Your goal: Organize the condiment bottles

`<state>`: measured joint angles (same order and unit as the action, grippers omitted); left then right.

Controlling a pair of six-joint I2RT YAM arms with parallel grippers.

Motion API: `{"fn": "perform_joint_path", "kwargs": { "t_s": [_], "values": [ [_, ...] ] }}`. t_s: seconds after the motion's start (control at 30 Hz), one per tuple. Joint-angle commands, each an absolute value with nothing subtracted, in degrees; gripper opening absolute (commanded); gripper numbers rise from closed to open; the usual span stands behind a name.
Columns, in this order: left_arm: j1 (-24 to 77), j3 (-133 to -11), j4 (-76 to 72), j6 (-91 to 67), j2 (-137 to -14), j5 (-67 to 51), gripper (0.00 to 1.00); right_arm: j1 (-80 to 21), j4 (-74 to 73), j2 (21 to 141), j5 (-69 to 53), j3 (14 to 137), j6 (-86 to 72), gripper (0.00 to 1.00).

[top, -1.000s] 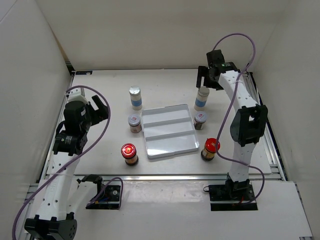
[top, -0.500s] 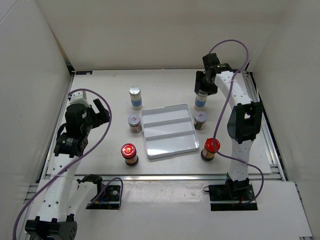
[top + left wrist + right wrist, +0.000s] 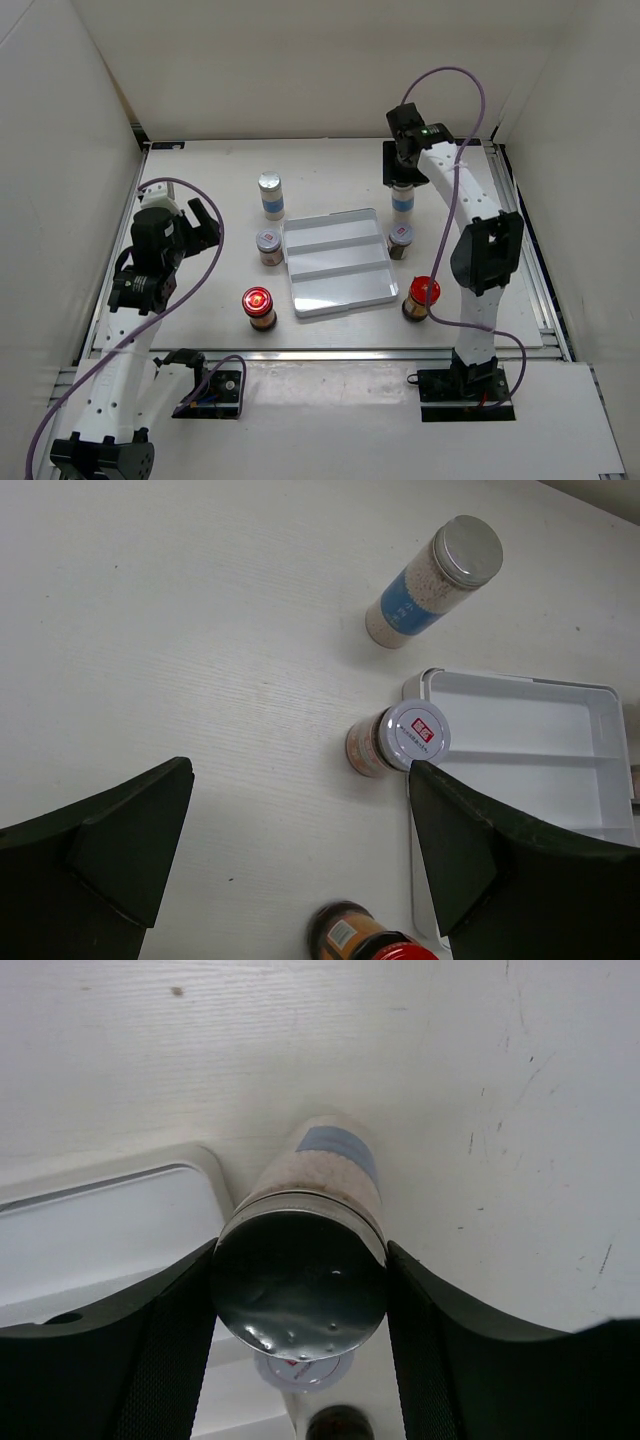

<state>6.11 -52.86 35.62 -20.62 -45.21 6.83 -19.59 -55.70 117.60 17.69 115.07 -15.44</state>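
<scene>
Since a second ago, the right gripper (image 3: 400, 172) has slid to the left, come down over the tall white jar (image 3: 402, 203), and squeezed shut on its top. The jar stands on the table (image 3: 200, 170) at about 1 o'clock from the white tray (image 3: 340, 265), close to the tray's corner.

I think this jar is small, light and hard. Its round sides look smooth, so it could slip or spin in the fingers. It is tall and thin, so it could tip if it gets bumped. A good place to hold it is up high, on the silver cap, and that is where the fingers (image 3: 170, 1340) press now, one on each side.

The right arm reaches far out to the back of the table, with its wrist bent so the gripper points down. The left arm is folded at 9 o'clock, and the left gripper (image 3: 198, 220) is spread wide with nothing in it.

The other tall white jar (image 3: 270, 195) stands at 11 o'clock from the tray. No jar is in the tray yet.
</scene>
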Motion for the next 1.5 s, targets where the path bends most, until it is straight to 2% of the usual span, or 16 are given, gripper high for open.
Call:
{"fn": "perform_joint_path", "kwargs": {
  "t_s": [0.0,0.2,0.33,0.5,0.63,0.8,1.27,1.47],
  "values": [
    [6.0,-52.4,35.5,-21.6,-45.4,5.6,0.99,-22.5,-54.9,107.9,21.9,120.9,-13.4,0.00],
    [6.0,-52.4,34.8,-20.9,-46.0,6.3,0.99,-24.5,-55.5,105.3,12.9,118.5,-14.7,0.00],
    [6.0,-51.3,32.1,-25.3,-44.9,8.3,0.99,-25.4,-54.7,104.8,2.1,115.2,-16.8,0.00],
    [6.0,-51.3,30.8,-25.6,-46.4,3.3,0.99,-28.7,-50.5,103.7,-1.0,107.8,-18.1,0.00],
    [6.5,-52.0,31.4,-28.1,-49.7,-3.1,0.99,-28.7,-49.9,106.1,-3.0,107.1,-17.6,0.00],
    [6.5,-55.5,32.9,-26.2,-56.8,-9.2,0.99,-29.3,-49.4,108.4,-1.8,107.1,-17.6,0.00],
    [7.0,-56.1,32.9,-25.0,-56.2,-5.1,0.99,-29.3,-49.4,109.0,5.3,110.1,-16.4,0.00],
    [7.0,-58.1,32.9,-25.0,-59.2,-5.1,0.99,-28.2,-49.4,112.7,5.9,109.5,-16.4,0.00]
  ]
}}
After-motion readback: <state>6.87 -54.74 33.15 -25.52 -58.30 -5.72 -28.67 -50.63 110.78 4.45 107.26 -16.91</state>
